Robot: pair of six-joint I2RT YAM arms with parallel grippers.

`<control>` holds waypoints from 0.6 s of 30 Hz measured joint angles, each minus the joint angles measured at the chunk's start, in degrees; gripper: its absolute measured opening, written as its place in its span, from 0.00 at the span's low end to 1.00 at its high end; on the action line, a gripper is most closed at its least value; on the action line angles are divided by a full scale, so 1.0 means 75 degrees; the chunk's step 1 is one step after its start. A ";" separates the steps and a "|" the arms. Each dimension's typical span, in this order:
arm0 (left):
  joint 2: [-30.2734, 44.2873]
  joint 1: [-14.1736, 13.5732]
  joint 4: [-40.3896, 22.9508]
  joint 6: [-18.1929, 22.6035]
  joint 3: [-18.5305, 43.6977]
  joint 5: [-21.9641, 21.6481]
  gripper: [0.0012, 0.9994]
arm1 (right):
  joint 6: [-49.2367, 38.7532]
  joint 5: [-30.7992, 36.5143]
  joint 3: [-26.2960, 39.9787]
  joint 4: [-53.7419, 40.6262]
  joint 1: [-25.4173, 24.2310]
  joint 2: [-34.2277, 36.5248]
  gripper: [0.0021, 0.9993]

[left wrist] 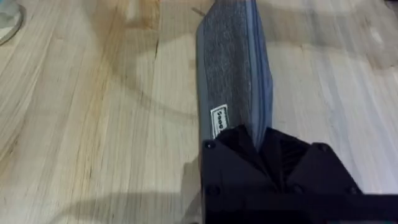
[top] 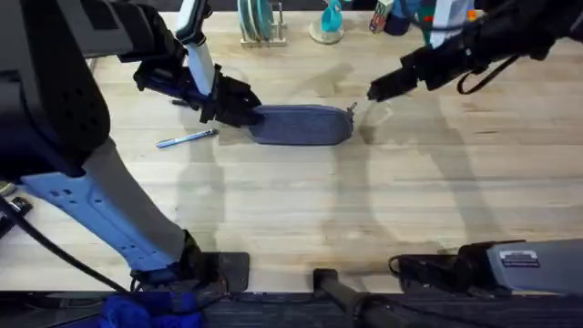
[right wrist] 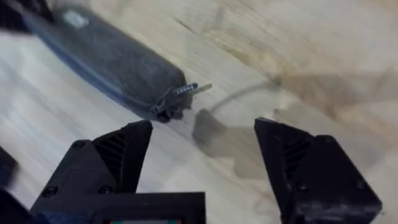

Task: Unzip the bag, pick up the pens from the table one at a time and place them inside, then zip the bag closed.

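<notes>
The grey-blue bag (top: 305, 125) lies across the far middle of the table (top: 410, 200), zipped, with its metal pull (top: 352, 108) at its right end. My left gripper (top: 239, 109) is shut on the bag's left end; in the left wrist view the bag (left wrist: 233, 68) runs away from the gripper (left wrist: 261, 140). My right gripper (top: 372, 92) hovers open just right of the pull. In the right wrist view the pull (right wrist: 186, 91) and the bag's end (right wrist: 112, 56) lie beyond the gripper (right wrist: 202, 140). A blue pen (top: 187, 138) lies left of the bag.
A rack of plates (top: 260, 23), a teal object (top: 330, 20) and other items stand along the table's far edge. The arm bases and cables sit at the near edge. Bare wood stretches between the bag and the near edge.
</notes>
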 joint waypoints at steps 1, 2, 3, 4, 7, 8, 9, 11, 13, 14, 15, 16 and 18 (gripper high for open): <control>0.0000 0.0000 0.0000 0.0000 0.0000 0.0000 0.04 | 0.0338 -0.0007 0.0000 0.0019 0.0000 0.0010 1.00; 0.0000 0.0000 0.0000 0.0000 0.0000 0.0000 0.04 | 0.0760 -0.0019 0.0000 0.0044 0.0003 0.0014 1.00; 0.0000 0.0000 0.0000 0.0000 0.0000 0.0000 0.04 | 0.1119 -0.0023 0.0000 0.0064 0.0009 0.0012 1.00; -0.0002 0.0000 0.0000 0.0000 0.0000 0.0000 0.04 | 0.1514 -0.0026 0.0004 0.0070 0.0025 0.0014 1.00; 0.0000 0.0000 0.0000 0.0000 0.0000 0.0000 0.04 | 0.2544 -0.0030 0.0006 0.0082 0.0127 0.0012 1.00; 0.0000 0.0000 0.0000 0.0000 0.0000 0.0000 0.04 | 0.2830 -0.0047 0.0006 0.0089 0.0168 0.0012 1.00; 0.0000 0.0000 0.0000 0.0000 0.0000 0.0000 0.04 | 0.3151 -0.0061 0.0006 0.0090 0.0210 0.0012 1.00; 0.0000 0.0000 0.0000 0.0000 0.0000 0.0000 0.04 | 0.3622 -0.0082 0.0006 0.0092 0.0265 0.0013 1.00; 0.0000 0.0000 0.0000 0.0000 0.0000 0.0000 0.04 | 0.3987 -0.0111 0.0006 0.0131 0.0294 0.0014 1.00; 0.0000 0.0000 0.0000 0.0000 0.0000 0.0000 0.04 | 0.4161 -0.0126 0.0006 0.0153 0.0294 0.0013 1.00; -0.0002 0.0000 0.0000 0.0000 0.0000 0.0000 0.04 | 0.4349 -0.0134 0.0006 0.0181 0.0294 0.0012 1.00; 0.0000 0.0000 0.0000 0.0000 0.0000 0.0000 0.04 | 0.4543 -0.0137 0.0006 0.0216 0.0294 0.0012 1.00; 0.0000 0.0000 0.0000 0.0000 0.0000 0.0000 0.04 | 0.4921 -0.0137 0.0006 0.0303 0.0294 0.0012 1.00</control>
